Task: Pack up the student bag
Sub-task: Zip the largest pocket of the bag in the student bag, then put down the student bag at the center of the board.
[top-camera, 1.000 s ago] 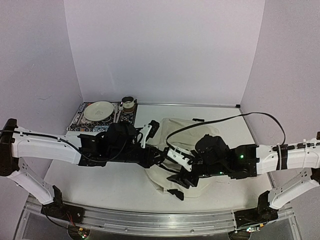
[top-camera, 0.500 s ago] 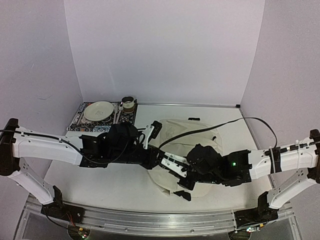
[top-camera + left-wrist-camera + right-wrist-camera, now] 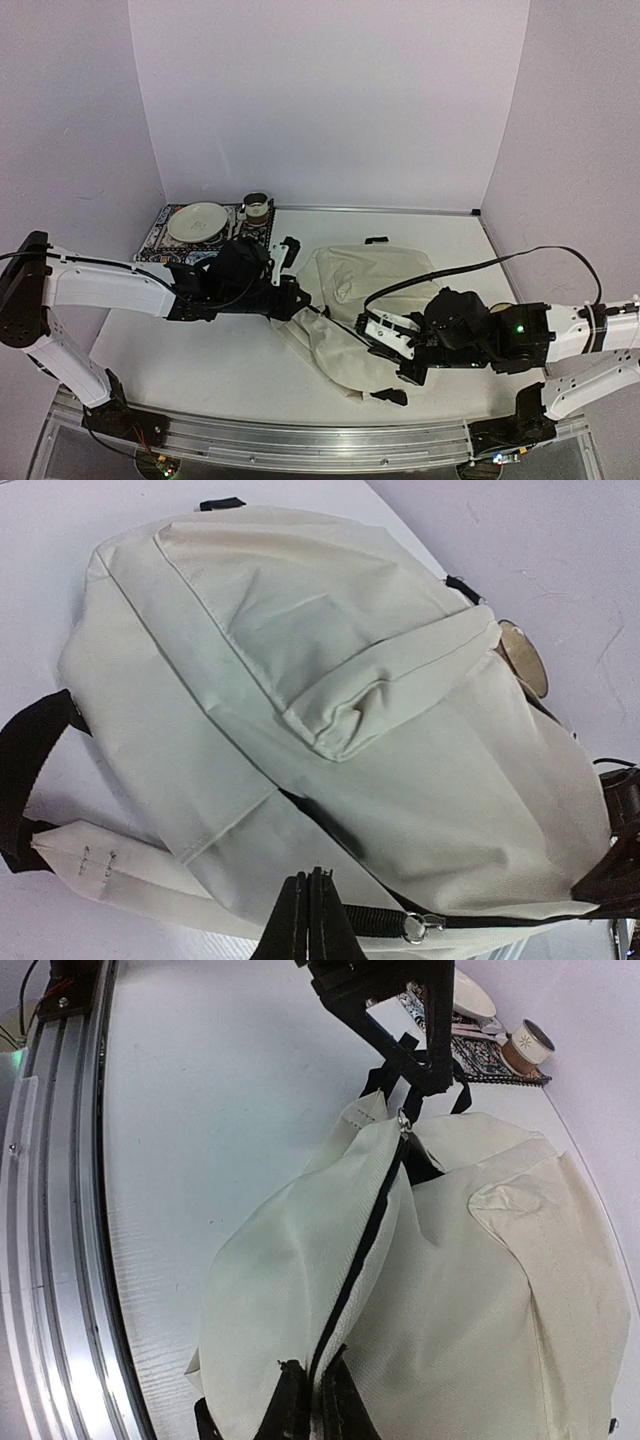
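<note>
The student bag (image 3: 375,280) lies flat on the counter (image 3: 190,350), a bit right of ctr. Its front pocket (image 3: 330,650) faces up; cream fabric w/ a black zipper (image 3: 365,1240) along the near-left edge. That edge is stretched in a line btwn the two arms.

The left gripper (image 3: 303,308) is at the bag's left corner. Its fingers (image 3: 293,925) are pressed together, no gap to see, nipping the zipper edge just beside the metal zipper pull (image 3: 420,927). The right gripper (image 3: 372,328) has the same edge further along, toward the near side of the bag. From its wrist cam the fingers (image 3: 288,1405) stand nearly closed w/ the zipper seam clamped btwn them. The bag touches both grippers, and most of its body lies beyond them toward the back wall. A black strap (image 3: 20,770) loops out at the bag's left side.

Count: 1 bag, 1 zipper pull in view, 2 grippers, both on the bag. In the back-left corner of the counter, well apart from the bag, is 1 patterned mat (image 3: 165,245) w/ 1 pale plate (image 3: 197,221) and 1 cup (image 3: 257,208) on it. A round tan disc (image 3: 522,658) peeks out at the bag's right edge; can't tell what it is.
</note>
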Motion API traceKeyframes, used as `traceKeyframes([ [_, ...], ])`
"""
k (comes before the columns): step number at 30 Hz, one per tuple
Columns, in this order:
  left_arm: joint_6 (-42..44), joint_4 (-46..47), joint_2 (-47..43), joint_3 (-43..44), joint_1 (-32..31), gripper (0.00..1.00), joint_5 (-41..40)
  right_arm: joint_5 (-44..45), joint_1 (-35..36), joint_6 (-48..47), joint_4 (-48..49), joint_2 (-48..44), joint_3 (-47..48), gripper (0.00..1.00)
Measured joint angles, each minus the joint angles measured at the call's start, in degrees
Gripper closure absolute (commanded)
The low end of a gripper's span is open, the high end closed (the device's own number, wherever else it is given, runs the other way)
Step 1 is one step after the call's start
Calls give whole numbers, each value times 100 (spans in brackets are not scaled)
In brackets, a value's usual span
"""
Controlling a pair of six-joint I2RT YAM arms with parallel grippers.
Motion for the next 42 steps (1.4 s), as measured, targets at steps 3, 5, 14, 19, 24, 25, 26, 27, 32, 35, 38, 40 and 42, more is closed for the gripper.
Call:
traceKeyframes([
  [3, 87, 65, 181, 0, 57, 100, 84, -71, -7, -4, -88, -291, -167, 100],
  [5, 129, 145, 294, 0, 98, 100, 131, -111, -7, -7, -138, -458, -255, 100],
  [14, 176, 365, 909, -1, 572, 100, 164, -249, -21, -69, -281, -777, -352, 100],
  [19, 256, 489, 942, -7, 607, 100, 91, -245, -38, -67, -299, -941, -401, 100],
  [24, 318, 543, 1122, 92, 631, 100, 151, -287, -53, -18, -273, -904, -413, 100],
  [25, 337, 532, 1145, 121, 639, 100, 146, -322, -53, 14, -246, -827, -409, 100],
  [26, 373, 509, 1153, 138, 656, 100, 127, -374, -53, 41, -212, -709, -385, 100],
  [27, 407, 464, 1149, 146, 682, 100, 86, -446, -53, 73, -172, -526, -323, 100],
  [32, 582, 222, 995, 145, 895, 100, -269, -644, -52, 226, 112, 634, 298, 92],
  [35, 714, 82, 779, 144, 1038, 100, -596, -588, -46, 279, 210, 1330, 807, 76],
  [38, 803, 25, 637, 121, 1195, 98, -975, -581, -37, 311, 176, 1868, 1272, 51],
  [40, 861, 1, 541, 52, 1304, 87, -1207, -591, -39, 331, 135, 2150, 1544, 38],
  [42, 905, -67, 427, -24, 1359, 78, -1379, -575, -65, 386, 79, 2348, 1794, 30],
])
